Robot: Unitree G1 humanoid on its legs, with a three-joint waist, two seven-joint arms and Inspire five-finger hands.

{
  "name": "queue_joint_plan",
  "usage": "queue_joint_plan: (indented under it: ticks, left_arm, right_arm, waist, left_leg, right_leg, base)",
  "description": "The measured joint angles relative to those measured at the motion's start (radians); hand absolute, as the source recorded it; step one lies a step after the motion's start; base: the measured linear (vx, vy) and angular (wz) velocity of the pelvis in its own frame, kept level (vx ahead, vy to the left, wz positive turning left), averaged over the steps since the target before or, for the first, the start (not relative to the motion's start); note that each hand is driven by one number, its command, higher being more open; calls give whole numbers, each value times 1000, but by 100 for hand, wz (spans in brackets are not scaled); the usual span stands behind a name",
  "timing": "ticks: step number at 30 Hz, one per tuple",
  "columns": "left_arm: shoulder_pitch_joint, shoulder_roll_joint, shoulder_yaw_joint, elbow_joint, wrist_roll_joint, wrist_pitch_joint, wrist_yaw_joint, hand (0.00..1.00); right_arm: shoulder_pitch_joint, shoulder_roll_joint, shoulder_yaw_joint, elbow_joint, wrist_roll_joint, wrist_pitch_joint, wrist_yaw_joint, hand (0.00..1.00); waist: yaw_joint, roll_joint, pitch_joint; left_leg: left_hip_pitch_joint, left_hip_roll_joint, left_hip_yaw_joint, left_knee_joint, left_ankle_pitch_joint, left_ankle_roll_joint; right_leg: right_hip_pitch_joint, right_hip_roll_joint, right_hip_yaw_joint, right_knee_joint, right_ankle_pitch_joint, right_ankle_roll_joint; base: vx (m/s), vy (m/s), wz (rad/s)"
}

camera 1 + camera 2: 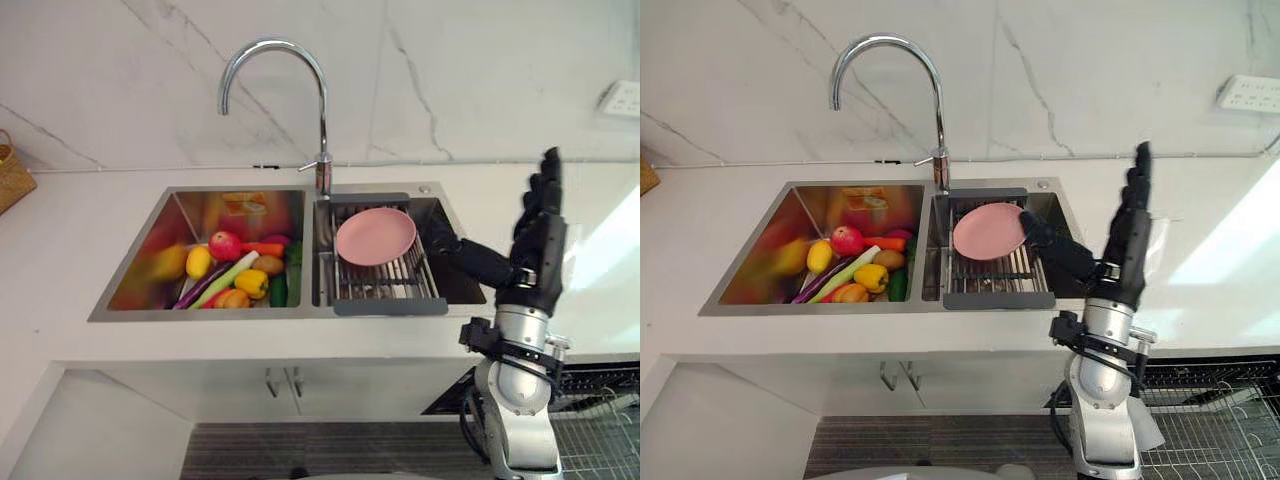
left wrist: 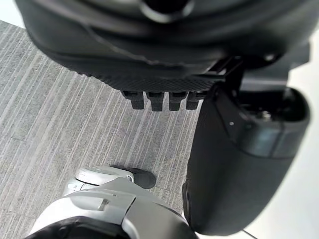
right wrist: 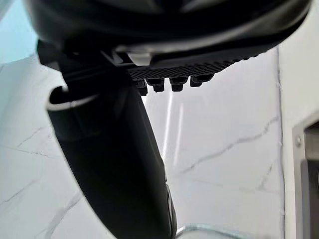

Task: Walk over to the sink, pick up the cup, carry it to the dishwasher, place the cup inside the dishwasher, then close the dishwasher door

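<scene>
I cannot tell where the cup is. The right robot hand (image 1: 538, 250) holds nothing; it stands up just right of the sink (image 1: 135, 270), above the counter (image 1: 60, 240), with its fingers straight and spread wide and its thumb (image 1: 468, 256) reaching over the sink's right bowl. The left robot hand (image 2: 149, 50) hangs over the grey striped floor (image 2: 60, 99), fingers loose, holding nothing. The sink has two bowls, and one bent silver tap (image 1: 322, 100) stands behind its middle; the left bowl holds a heap of fruit and vegetables (image 1: 245, 280) with one red apple (image 1: 224, 245); the right bowl holds one grey rack (image 1: 385, 288) with one pink plate (image 1: 375, 236) on it. One orange sticker (image 1: 245, 203) sits on the left bowl's back wall, its print too small to read. One brown basket (image 1: 10, 172) sits far left of the sink; one white wall socket (image 1: 622, 98) is up and right of the sink; a wire dishwasher rack (image 1: 600, 430) shows below and right of the sink.
</scene>
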Motion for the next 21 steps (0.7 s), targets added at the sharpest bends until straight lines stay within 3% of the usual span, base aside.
queue_joint_plan:
  ticks: [4, 5, 15, 21]
  left_arm:
    - [1, 3, 1, -1, -8, -2, -4, 100]
    - [18, 30, 24, -42, -51, -24, -13, 100]
    - [17, 28, 24, -43, -83, -25, -28, 100]
    - [19, 19, 49, -41, -130, -13, -45, 100]
  right_arm:
    - [-38, -1, 18, 81, 222, -1, 96, 100]
    - [-144, -3, 13, 221, 374, 4, 250, 100]
    - [-144, -22, 13, 241, 377, 4, 250, 100]
    - [-144, -35, -12, 294, 288, 71, 235, 100]
  waist:
    - [4, -9, 0]
    - [48, -77, 36]
    - [48, -64, 39]
    - [51, -57, 37]
  left_leg:
    - [0, 0, -6, 0, 3, 3]
    - [17, 13, -47, -1, 0, 4]
    - [-26, 36, -49, 0, 14, -20]
    - [-18, 47, 1, 5, 27, -30]
  right_leg:
    - [5, 0, -8, -3, 0, 0]
    - [48, 8, -54, -17, 7, -2]
    - [42, 26, -103, -58, 7, -11]
    - [69, 29, -130, -101, 8, -9]
  base:
    - [-19, -4, 3]
    - [0, 0, 0]
    - [-3, -21, 9]
    - [17, -21, 0]
